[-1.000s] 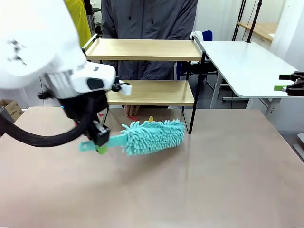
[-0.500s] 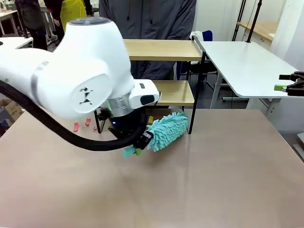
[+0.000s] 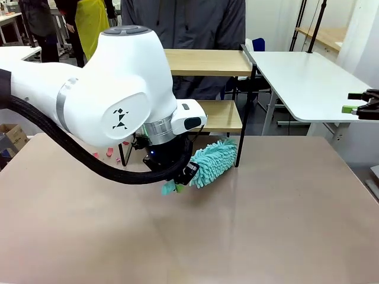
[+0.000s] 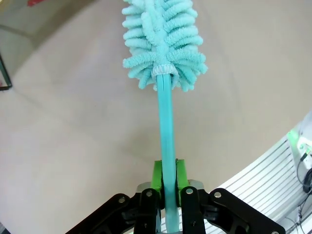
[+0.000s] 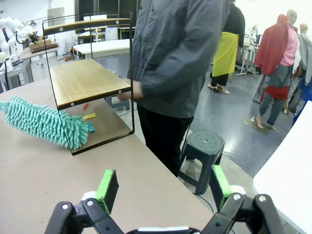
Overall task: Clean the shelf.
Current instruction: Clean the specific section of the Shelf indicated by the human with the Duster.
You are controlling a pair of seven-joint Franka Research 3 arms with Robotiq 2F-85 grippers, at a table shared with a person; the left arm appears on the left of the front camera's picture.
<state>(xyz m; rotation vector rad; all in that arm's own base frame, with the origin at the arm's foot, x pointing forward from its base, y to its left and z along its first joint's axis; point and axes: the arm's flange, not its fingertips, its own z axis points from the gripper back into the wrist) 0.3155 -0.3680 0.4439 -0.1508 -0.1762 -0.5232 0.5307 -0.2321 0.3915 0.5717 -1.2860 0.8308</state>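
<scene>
The left claw point(image 3: 179, 180) is clamping the handle of a teal duster point(image 3: 214, 162), whose fluffy head is lying low over the bench point(image 3: 266, 213), beside the shelf point(image 3: 207, 62). The shelf is standing at the bench's far edge, before a person point(image 3: 183, 23). The right claw point(image 5: 161, 187) is hanging with its jaws apart.
</scene>
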